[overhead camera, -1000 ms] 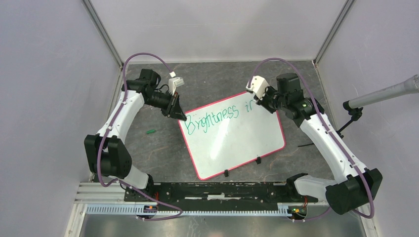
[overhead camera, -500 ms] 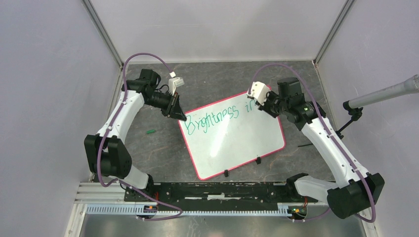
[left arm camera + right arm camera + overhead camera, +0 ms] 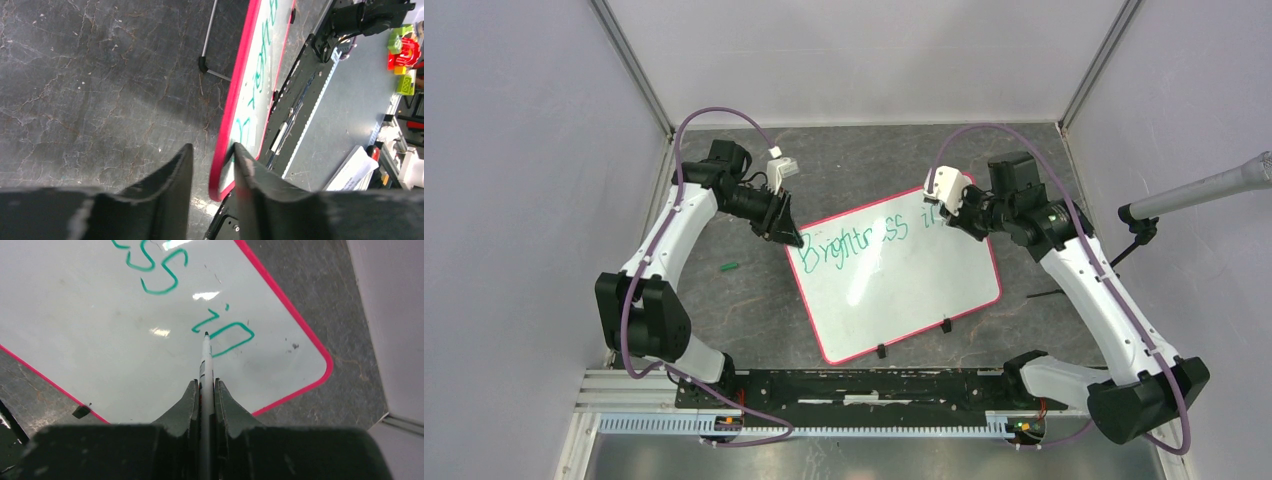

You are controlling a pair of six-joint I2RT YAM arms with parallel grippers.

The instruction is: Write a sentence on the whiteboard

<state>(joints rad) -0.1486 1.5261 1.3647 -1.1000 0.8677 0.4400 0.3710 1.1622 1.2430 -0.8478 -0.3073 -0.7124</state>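
One whiteboard (image 3: 904, 290) stood askew, raised above the dark worktop (image 3: 724, 310), roughly midway between the two arms. Its far left corner sat between the fingers of the left hand (image 3: 790, 236). In the left wrist view that hand (image 3: 212, 147) stood spread astride the board's red rim (image 3: 235, 95). One finger was on the worktop side with a clear gap to the rim. The other finger (image 3: 245, 165) was over the white face, and whether it touched could not be told.

The right hand (image 3: 952, 211) hung over the board's far right part. In its wrist view the hand (image 3: 205, 384) was pressed together on one marker (image 3: 205, 360), which pointed away from the camera. The marker tip stood at the last letters written. Whether it pressed on the surface could not be told.

The sentence (image 3: 859, 238) showed as one line of green lettering, two words, "Brightness in", running along the far edge of the whiteboard (image 3: 100, 340).

Two small black clips (image 3: 882, 350) sat on the board's near edge, apart from each other. One small green piece (image 3: 729, 267) lay on the worktop left of the board, near the left arm and well apart from the marker.
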